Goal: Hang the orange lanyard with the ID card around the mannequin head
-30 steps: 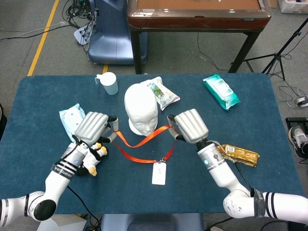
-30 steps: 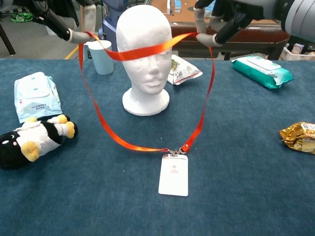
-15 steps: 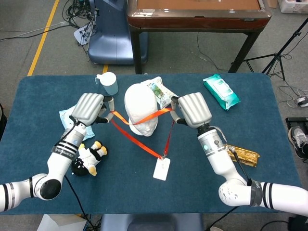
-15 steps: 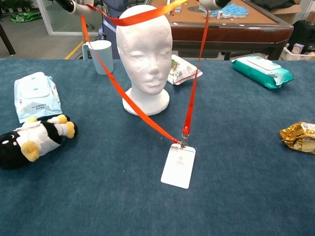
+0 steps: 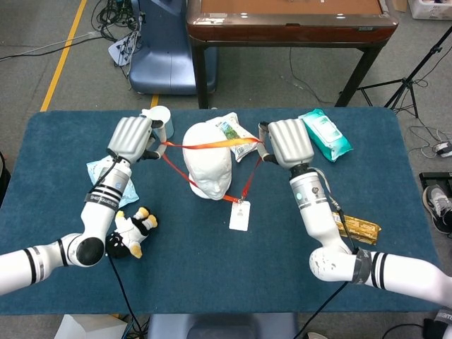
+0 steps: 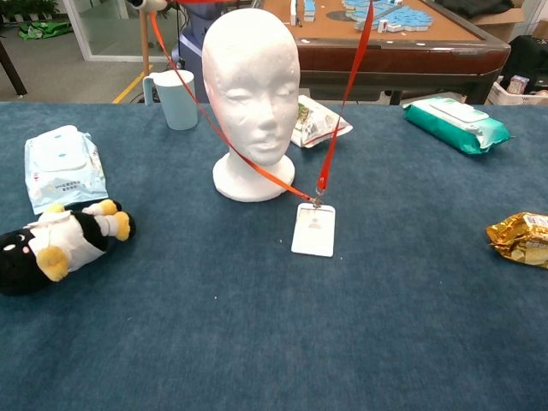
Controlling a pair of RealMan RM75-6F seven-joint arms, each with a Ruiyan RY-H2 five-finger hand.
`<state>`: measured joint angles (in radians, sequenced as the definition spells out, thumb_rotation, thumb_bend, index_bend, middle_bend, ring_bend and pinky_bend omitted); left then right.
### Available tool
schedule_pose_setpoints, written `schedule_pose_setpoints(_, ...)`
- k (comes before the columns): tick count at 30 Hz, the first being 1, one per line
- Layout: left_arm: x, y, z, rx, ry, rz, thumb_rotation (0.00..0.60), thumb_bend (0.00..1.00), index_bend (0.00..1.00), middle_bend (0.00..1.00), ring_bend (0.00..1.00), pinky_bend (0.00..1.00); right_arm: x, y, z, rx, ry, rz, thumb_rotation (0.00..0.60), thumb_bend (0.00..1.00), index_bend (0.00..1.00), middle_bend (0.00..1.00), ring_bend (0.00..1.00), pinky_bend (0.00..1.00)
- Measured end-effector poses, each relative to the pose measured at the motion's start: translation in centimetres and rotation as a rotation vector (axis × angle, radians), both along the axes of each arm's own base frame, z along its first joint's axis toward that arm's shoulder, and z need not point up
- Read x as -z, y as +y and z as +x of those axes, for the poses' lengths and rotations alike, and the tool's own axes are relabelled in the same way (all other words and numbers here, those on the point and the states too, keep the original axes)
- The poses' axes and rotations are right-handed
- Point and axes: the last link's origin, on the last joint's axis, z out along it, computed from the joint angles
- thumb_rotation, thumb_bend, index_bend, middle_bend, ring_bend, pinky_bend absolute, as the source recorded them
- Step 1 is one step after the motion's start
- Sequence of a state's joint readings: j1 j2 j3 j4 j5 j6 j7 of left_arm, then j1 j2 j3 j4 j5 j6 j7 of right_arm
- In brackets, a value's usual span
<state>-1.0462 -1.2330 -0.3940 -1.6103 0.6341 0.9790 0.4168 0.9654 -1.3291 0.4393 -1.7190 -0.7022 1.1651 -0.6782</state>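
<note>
A white mannequin head stands upright on the blue table. The orange lanyard is stretched across the top of the head, held up at both ends. My left hand pinches the strap to the left of the head and my right hand pinches it to the right. Two strap lengths run down to a clip in front of the head, where the white ID card lies with its lower edge on the table. In the chest view a left fingertip shows at the top edge.
A pale blue cup stands behind the left hand. A snack bag lies behind the head, a green wipes pack at the back right, a gold wrapper on the right. A penguin plush and a tissue pack lie left.
Both hands have risen and moved toward the back of the table, carrying the strap from the face up over the crown. The ID card slid toward the head's base.
</note>
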Motion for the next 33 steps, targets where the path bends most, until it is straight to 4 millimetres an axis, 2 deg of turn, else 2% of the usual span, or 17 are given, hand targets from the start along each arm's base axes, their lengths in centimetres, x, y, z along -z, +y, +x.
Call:
schedule_pose_setpoints(17,1.7,4.0,1.2,-0.046,0.067,0.039,0.6,0.38,0.62,1.0,1.0,0.88,1.9,-2.3,1.0,0.084,0.019,-0.024,0.6,0.42,0.67,0.91,0.94,1.0)
schedule_pose_setpoints(33,2.8,6.5,1.3,-0.119,0.097,0.061,0.6,0.38,0.6,1.0,1.0,0.88,2.8,-3.5,1.8,0.111,0.075,-0.061,0.6,0.42,0.67,0.91,0.94,1.0)
